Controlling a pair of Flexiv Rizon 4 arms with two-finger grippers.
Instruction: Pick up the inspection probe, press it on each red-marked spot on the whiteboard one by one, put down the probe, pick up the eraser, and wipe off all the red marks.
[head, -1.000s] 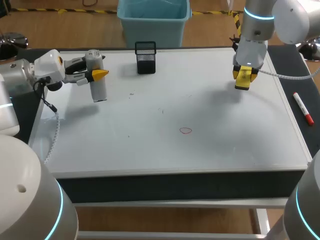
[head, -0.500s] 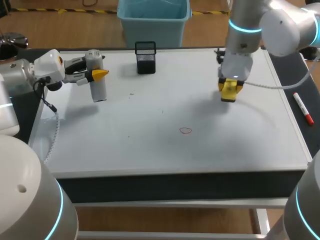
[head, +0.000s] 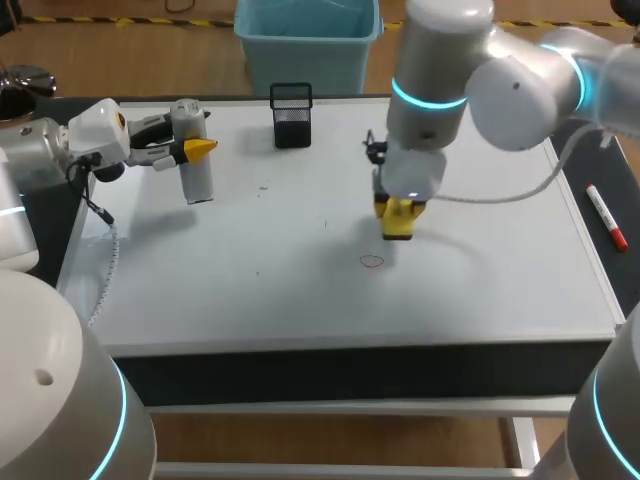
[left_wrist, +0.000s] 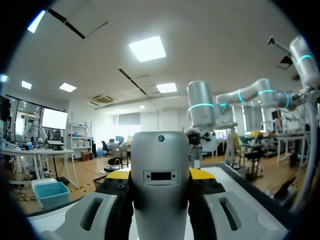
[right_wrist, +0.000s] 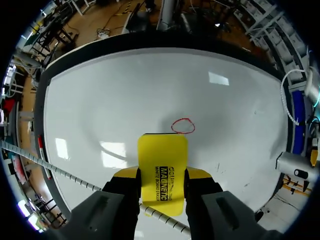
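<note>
On the whiteboard (head: 300, 290) a single red ring mark (head: 372, 262) sits near the middle. My right gripper (head: 398, 215) hangs just beyond and to the right of it, shut on the yellow eraser (head: 399, 224). In the right wrist view the eraser (right_wrist: 162, 170) is clamped between the fingers, with the red mark (right_wrist: 183, 125) just ahead of its front edge. At the board's far left my left gripper (head: 186, 150) is shut on the grey cylindrical probe (head: 194, 165), held upright above the board. The probe (left_wrist: 160, 180) fills the gap between the left fingers.
A black mesh holder (head: 291, 115) stands at the board's far edge. A red marker (head: 606, 216) lies on the dark table to the right of the board. Faint dark specks dot the board left of centre.
My right arm has carried the eraser from the board's far right corner leftward and nearer, ending beside the red mark. The left arm and probe have not moved.
</note>
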